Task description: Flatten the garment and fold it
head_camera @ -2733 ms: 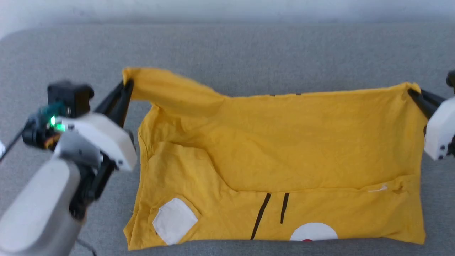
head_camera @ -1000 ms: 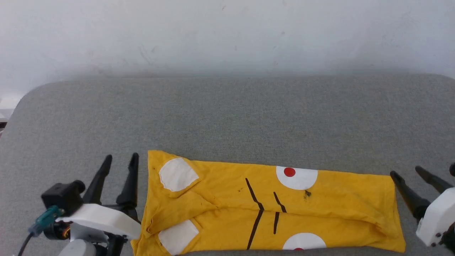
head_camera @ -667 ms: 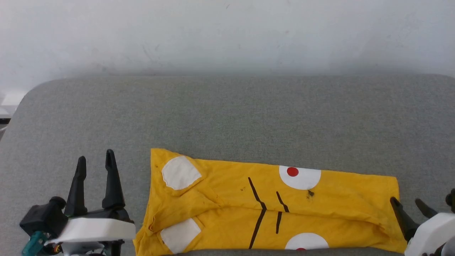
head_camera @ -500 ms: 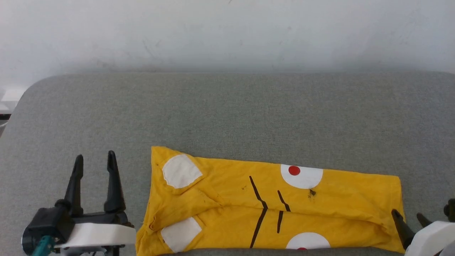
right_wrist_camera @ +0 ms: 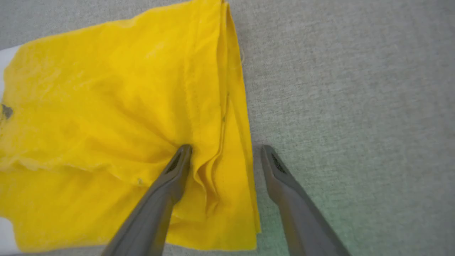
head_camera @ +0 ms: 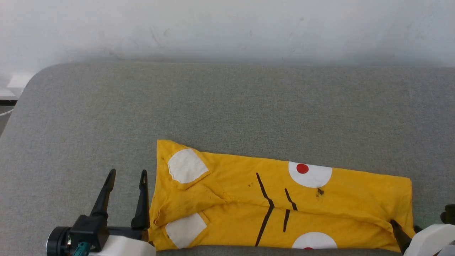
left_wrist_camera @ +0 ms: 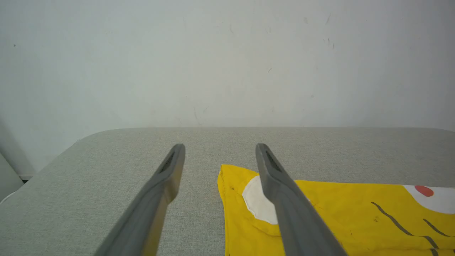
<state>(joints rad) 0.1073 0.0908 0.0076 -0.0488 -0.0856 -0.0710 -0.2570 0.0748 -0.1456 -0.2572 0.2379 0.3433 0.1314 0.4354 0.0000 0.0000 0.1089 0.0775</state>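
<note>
Fingers (head_camera: 106, 193) spread wide, my left claw (head_camera: 128, 172) hangs empty over the grey surface (head_camera: 227, 106), just beside the left end of the garment (head_camera: 249, 199). Its inner finger runs along that edge, but it does not touch the cloth. My right claw (right_wrist_camera: 226, 147) is parted too and grips nothing. It straddles the garment's right end, with one fingertip in a pucker of yellow folds and the other over bare surface just past the layered hem. Between my claws the garment lies as a long folded band across the near side of the surface. White patches (head_camera: 187, 166) show at its left end, thin black stripes (head_camera: 265, 188) near the middle, and a red dot (head_camera: 302, 168) further right. A pale wall (head_camera: 227, 28) stands behind.
</note>
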